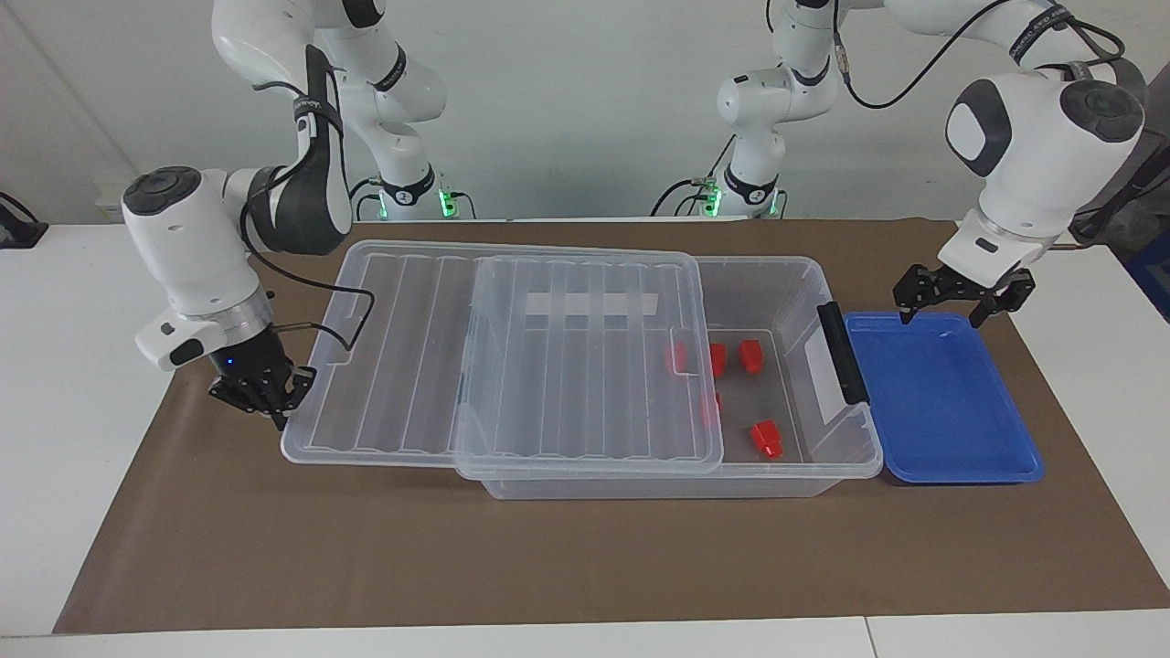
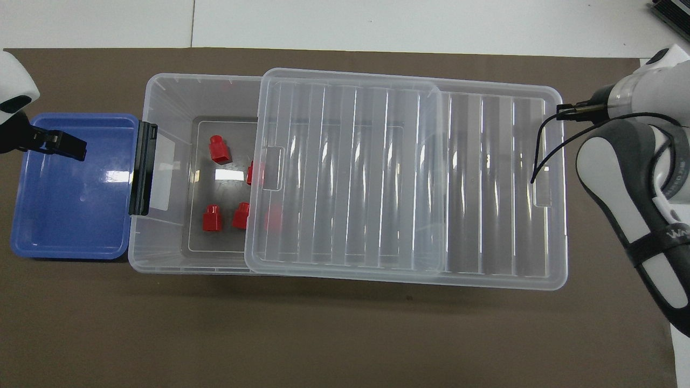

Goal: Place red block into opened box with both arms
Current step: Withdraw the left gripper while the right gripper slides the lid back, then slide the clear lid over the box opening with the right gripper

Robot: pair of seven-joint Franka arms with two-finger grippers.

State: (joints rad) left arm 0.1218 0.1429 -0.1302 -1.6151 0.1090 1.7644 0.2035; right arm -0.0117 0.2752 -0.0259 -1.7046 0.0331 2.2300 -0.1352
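The clear box [image 1: 797,274] [image 2: 161,91] stands mid-table. Its ribbed lid [image 1: 548,366] [image 2: 377,172] is slid toward the right arm's end, so the end by the black latch [image 1: 841,352] is uncovered. Several red blocks lie on the box floor: three in the uncovered part [image 1: 751,356] [image 1: 766,439] [image 2: 211,217], others partly under the lid [image 2: 253,172]. My left gripper [image 1: 964,297] [image 2: 54,143] hangs open and empty over the blue tray's edge. My right gripper [image 1: 265,391] is shut, low against the lid's overhanging end.
The shallow blue tray [image 1: 941,402] [image 2: 70,205] sits empty against the latch end of the box. A brown mat [image 1: 548,548] covers the table under everything. The right arm's cable [image 2: 544,145] hangs over the lid's end.
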